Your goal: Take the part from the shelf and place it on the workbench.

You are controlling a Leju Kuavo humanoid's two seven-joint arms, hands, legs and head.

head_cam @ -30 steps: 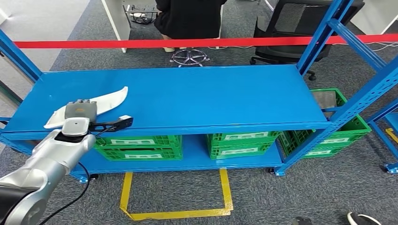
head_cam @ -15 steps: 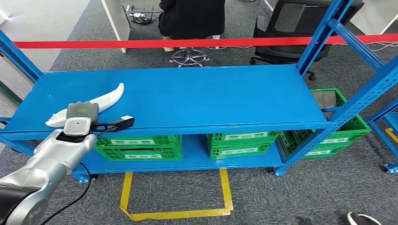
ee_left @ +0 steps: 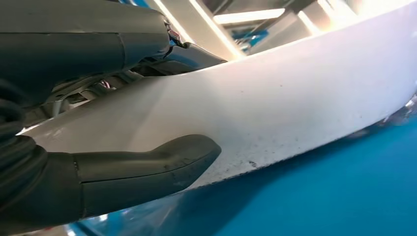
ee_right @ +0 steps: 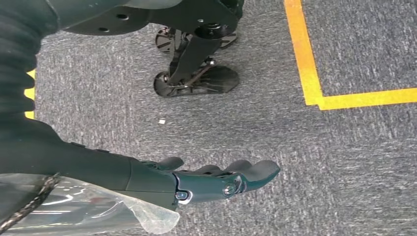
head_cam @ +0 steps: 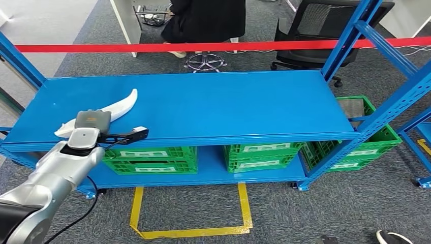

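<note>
Under the blue shelf, on its lower level, green crates stand in a row, with another green crate on the floor at the 3 o'clock end; what they hold cannot be made out beyond a grey patch in that one. On the top board, toward 9 o'clock, lies the white curved part, its pointed tip aimed toward 1 o'clock. The left hand sits over the part's near end. In the left wrist view the part runs between the thick grey thumb on one face and the darker fingers on the other, both touching it, so the hand grips it just above the blue board. The right hand hangs over grey carpet with yellow tape, fingers spread and slightly curled, holding nothing. Beyond a red barrier tape a person sits near a black chair.
</note>
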